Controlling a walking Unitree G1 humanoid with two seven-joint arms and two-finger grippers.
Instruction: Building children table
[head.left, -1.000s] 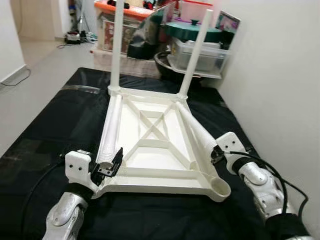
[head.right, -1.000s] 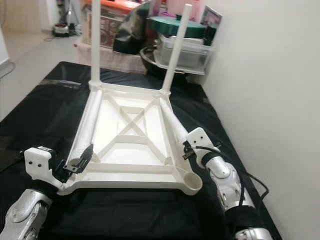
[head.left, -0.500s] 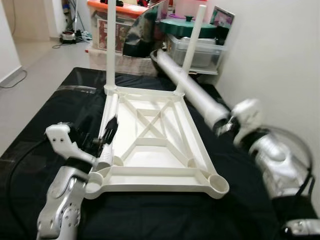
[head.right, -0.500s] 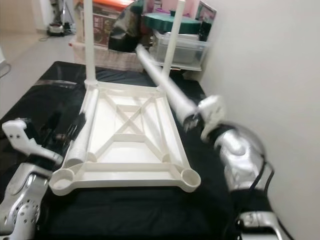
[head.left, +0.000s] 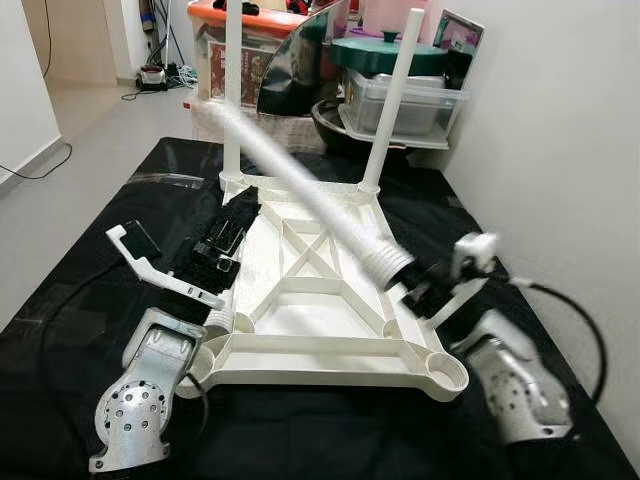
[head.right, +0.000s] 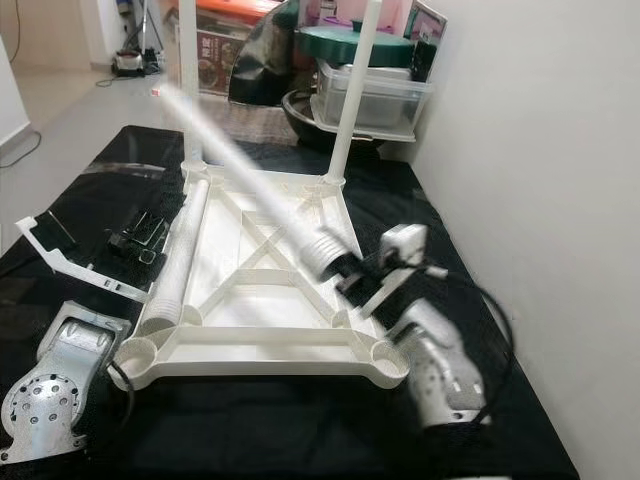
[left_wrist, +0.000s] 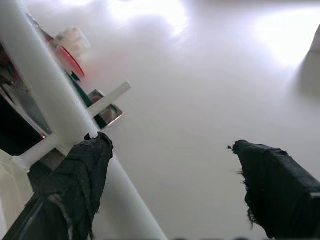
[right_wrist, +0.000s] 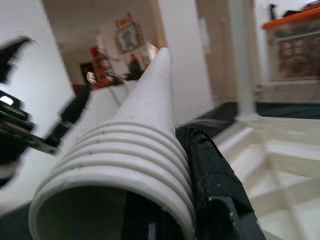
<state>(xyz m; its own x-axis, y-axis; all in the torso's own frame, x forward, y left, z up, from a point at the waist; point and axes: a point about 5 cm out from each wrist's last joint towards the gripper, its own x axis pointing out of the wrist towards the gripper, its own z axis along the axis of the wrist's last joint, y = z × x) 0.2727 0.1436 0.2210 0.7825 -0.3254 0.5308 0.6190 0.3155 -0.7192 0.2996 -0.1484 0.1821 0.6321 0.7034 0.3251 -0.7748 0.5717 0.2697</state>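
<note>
**Upside-down kids' table, one leg up in the air**

The white plastic table top (head.left: 320, 300) lies upside down on a black mat (head.left: 90, 270), with its X-shaped ribs facing up. Two white legs are already standing in the far corner sockets: the far-left leg (head.left: 233, 95) and the far-right leg (head.left: 392, 100). The near-right socket (head.left: 445, 372) is an open round cup.

The right gripper (head.left: 415, 290) sits over the right side of the table and pinches the threaded, ribbed end of a loose leg (head.left: 300, 190). That leg slants up and away toward the far left, and it looks motion-blurred. In the right wrist view the hollow ribbed end shows up close, with a black finger (right_wrist: 210, 170) pressed against it.

Another leg (head.right: 185, 250) lies flat along the table's left edge. The left gripper (head.left: 215, 250) is raised well above it, fingers spread apart and holding nothing.

Storage bins (head.left: 400, 95) sit beyond the mat by the wall.
</note>
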